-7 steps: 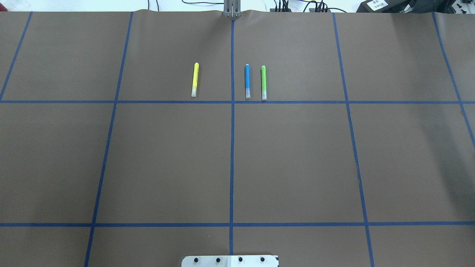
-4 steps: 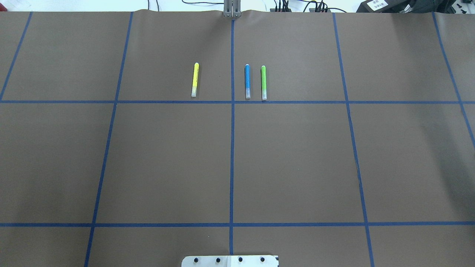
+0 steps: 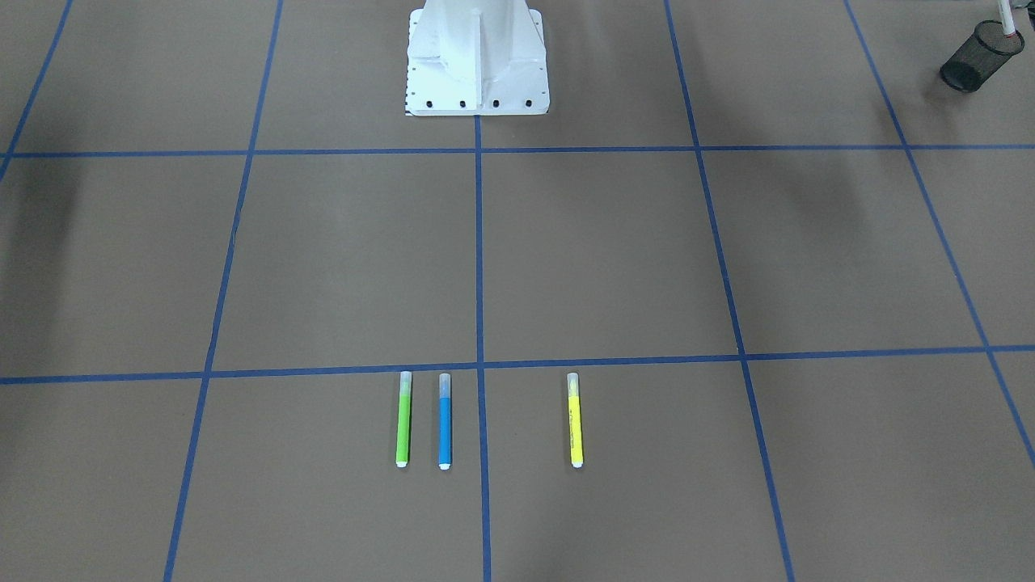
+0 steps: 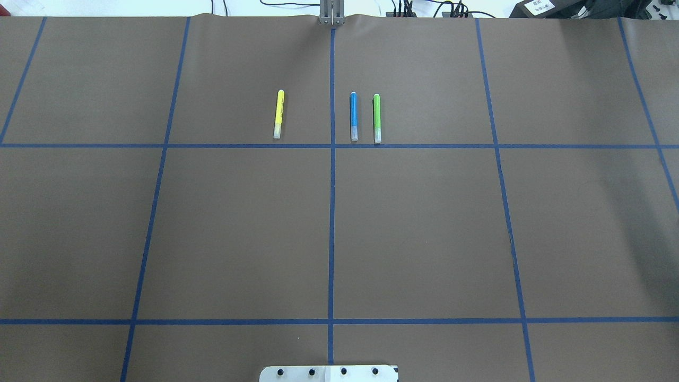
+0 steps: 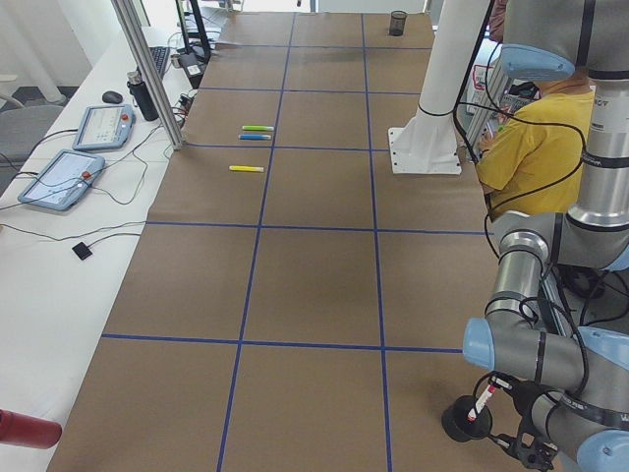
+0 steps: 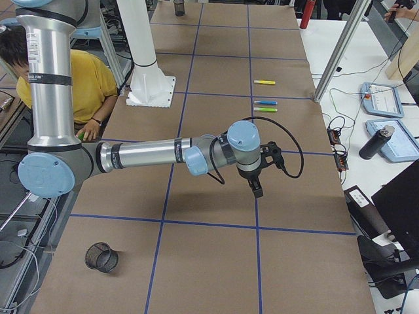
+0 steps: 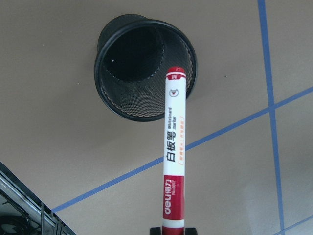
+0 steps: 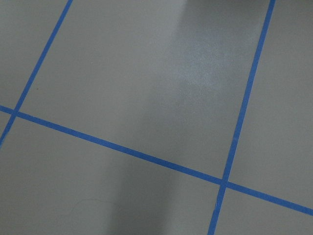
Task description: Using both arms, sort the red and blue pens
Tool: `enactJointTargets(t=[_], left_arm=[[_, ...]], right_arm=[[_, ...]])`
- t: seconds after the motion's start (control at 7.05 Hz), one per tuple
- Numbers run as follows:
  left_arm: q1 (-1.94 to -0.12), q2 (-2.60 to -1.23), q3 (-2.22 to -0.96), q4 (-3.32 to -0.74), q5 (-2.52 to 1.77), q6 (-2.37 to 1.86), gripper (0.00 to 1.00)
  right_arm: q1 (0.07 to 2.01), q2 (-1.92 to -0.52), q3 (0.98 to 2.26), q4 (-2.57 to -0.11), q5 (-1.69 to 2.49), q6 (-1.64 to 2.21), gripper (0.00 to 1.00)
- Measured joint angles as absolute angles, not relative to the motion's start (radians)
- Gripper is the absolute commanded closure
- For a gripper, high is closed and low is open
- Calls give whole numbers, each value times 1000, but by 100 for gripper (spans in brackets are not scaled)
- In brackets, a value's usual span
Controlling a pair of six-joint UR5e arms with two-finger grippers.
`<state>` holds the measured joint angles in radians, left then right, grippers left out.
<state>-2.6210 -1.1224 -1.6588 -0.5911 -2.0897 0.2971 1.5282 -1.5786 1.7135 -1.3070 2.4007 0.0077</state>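
Note:
A white marker with red cap and red end (image 7: 174,147) hangs tip-down just over the rim of a black mesh cup (image 7: 142,68), and my left gripper (image 7: 172,230) is shut on its lower end at the bottom edge of the left wrist view. The same marker (image 5: 482,401) shows over that cup (image 5: 460,421) beside the near arm. The blue pen (image 4: 353,116) lies on the brown mat between a yellow pen (image 4: 277,114) and a green pen (image 4: 377,118), all parallel. My right gripper (image 6: 255,186) hovers over bare mat, away from the pens; I cannot tell whether it is open or shut.
The white pedestal (image 3: 477,56) stands at the robot's edge of the table. A second mesh cup (image 6: 101,256) sits on the robot's right end. A person in a yellow shirt (image 5: 536,128) sits behind the pedestal. Tablets and cables lie along the far side (image 5: 59,177).

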Motion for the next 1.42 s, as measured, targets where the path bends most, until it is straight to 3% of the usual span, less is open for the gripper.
enactJointTargets(t=[0.57, 0.85, 0.99, 1.42], left_arm=[[-2619, -1144, -1520, -677, -2087, 282, 100], [-2619, -1157, -1474, -699, -2087, 281, 89], [-2620, -1168, -1462, -699, -2088, 279, 1], [-2623, -1191, -1457, -697, -2091, 266, 0]], right_arm=[[1527, -1573, 1713, -1307, 2401, 8, 0], [1527, -1572, 1714, -1307, 2401, 8, 0], [1526, -1571, 1714, -1307, 2401, 8, 0], [1526, -1566, 1713, -1308, 2401, 8, 0]])
